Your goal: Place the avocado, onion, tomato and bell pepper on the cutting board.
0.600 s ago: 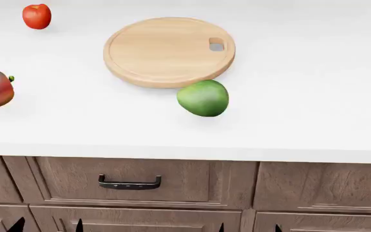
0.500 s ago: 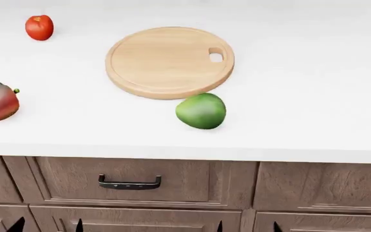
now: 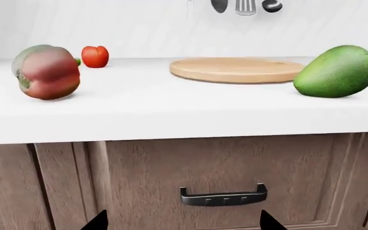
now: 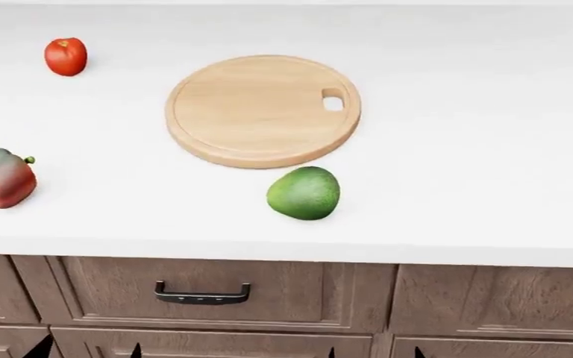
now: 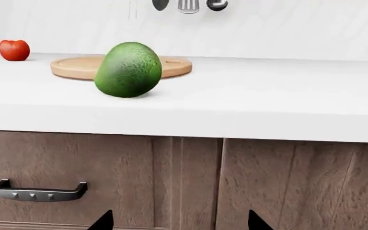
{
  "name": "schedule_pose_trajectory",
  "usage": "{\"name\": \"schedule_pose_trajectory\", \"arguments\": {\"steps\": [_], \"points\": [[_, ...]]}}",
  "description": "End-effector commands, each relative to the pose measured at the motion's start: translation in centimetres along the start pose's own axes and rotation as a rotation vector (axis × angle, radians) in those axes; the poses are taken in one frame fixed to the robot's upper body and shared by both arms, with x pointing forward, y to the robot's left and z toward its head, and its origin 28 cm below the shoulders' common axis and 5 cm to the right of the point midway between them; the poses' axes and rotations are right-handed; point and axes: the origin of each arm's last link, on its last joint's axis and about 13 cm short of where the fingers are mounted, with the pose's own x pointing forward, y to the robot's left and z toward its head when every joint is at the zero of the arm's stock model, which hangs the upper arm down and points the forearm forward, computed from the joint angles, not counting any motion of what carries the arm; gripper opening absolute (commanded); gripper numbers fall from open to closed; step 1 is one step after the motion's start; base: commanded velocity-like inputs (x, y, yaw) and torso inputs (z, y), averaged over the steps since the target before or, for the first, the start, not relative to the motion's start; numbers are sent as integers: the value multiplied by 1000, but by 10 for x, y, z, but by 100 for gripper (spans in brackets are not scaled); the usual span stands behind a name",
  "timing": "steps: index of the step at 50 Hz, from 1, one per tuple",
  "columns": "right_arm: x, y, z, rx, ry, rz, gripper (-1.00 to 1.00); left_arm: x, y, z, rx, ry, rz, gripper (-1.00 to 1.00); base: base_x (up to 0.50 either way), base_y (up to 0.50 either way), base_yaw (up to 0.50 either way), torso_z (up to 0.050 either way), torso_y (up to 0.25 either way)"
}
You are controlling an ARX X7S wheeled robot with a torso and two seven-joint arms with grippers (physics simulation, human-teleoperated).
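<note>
On the white counter lies the round wooden cutting board (image 4: 262, 110), with nothing on it. The green avocado (image 4: 304, 193) sits just in front of the board, near the counter's front edge. Far back on the left is the red tomato (image 4: 66, 57), and the red-green bell pepper (image 4: 3, 177) is at the left edge. The onion is out of view. Both grippers hang below counter height in front of the drawers. My left gripper (image 3: 182, 225) is open and empty, facing the pepper (image 3: 46, 72) and the avocado (image 3: 336, 72). My right gripper (image 5: 179, 224) is open and empty, facing the avocado (image 5: 128, 70).
Wooden drawer fronts run under the counter's front edge, one with a dark handle (image 4: 202, 293). Utensils (image 3: 245, 5) hang on the back wall behind the board. Only the fingertips of both grippers show at the bottom of the head view.
The head view has shifted, so the board, avocado, tomato and pepper all sit lower in the picture. None of them has moved on the counter.
</note>
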Motion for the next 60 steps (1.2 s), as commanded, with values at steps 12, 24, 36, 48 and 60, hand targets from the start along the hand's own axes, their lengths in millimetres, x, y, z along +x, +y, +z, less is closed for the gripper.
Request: {"name": "schedule_pose_trajectory", "arguments": {"steps": [12,24,36,48,60], "points": [[-2,0,1,-5,-1,0,100,-2,-2,2,0,0,-17,100,0,0,0,50,54],[7,-18,72,-100,-102,11,100,6,13,66,-28,-103,-66,100,0,0,0,25,23],[-11,-35,209,-152,-305,43,100,-14,33,194,-18,-327,-129,100,0,0,0,0,0],[-23,-37,210,-147,-285,33,100,-24,34,190,-17,-300,-114,100,0,350,0,0,0],[-31,-36,225,-147,-285,52,100,-31,34,195,-16,-304,-114,100,76,167,0,0,0]]}}
